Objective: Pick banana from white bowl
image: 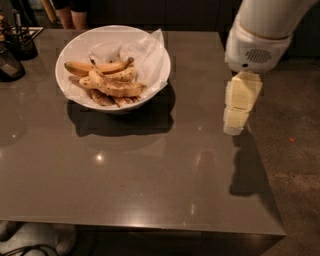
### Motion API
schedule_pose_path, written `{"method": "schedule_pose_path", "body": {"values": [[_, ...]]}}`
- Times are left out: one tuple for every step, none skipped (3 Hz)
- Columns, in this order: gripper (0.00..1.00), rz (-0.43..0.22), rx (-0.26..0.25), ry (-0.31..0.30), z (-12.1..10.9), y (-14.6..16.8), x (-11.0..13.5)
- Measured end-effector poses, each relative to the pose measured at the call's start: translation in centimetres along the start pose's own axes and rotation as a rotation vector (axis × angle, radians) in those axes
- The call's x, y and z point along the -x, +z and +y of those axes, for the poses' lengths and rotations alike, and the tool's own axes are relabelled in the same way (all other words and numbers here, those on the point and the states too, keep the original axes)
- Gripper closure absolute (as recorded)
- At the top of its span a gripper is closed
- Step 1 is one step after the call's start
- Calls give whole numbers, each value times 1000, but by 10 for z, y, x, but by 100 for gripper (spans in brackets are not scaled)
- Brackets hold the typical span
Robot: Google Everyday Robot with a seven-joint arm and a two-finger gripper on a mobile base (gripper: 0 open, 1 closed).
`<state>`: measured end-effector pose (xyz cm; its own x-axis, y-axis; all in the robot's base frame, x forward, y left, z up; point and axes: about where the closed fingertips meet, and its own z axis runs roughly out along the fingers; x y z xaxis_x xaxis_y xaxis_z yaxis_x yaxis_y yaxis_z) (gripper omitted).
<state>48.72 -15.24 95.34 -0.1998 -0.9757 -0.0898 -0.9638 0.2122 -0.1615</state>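
Observation:
The white bowl stands on the far left part of the dark table, lined with crumpled white paper. The speckled pale-yellow banana lies across its middle. A smoother orange-yellow banana lies behind it, and small dark-brown bananas lie in front of it. My gripper, cream-coloured, hangs pointing down from the white arm. It is above the table's right part, well to the right of the bowl and apart from it. It holds nothing.
Dark containers and a utensil holder stand at the table's far left edge. A person's legs are behind the table. The table's right edge drops to the floor. Shoes and cables lie under the front left corner.

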Motion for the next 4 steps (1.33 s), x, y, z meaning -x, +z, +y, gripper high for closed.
{"method": "schedule_pose_path", "body": {"values": [[0,-12,-13,-9,-3,0,7],[0,-53,1,10,-13,5,19],[0,-47,6,-28,-26,3,49],[0,-34,20,-78,-40,10,84]]}}
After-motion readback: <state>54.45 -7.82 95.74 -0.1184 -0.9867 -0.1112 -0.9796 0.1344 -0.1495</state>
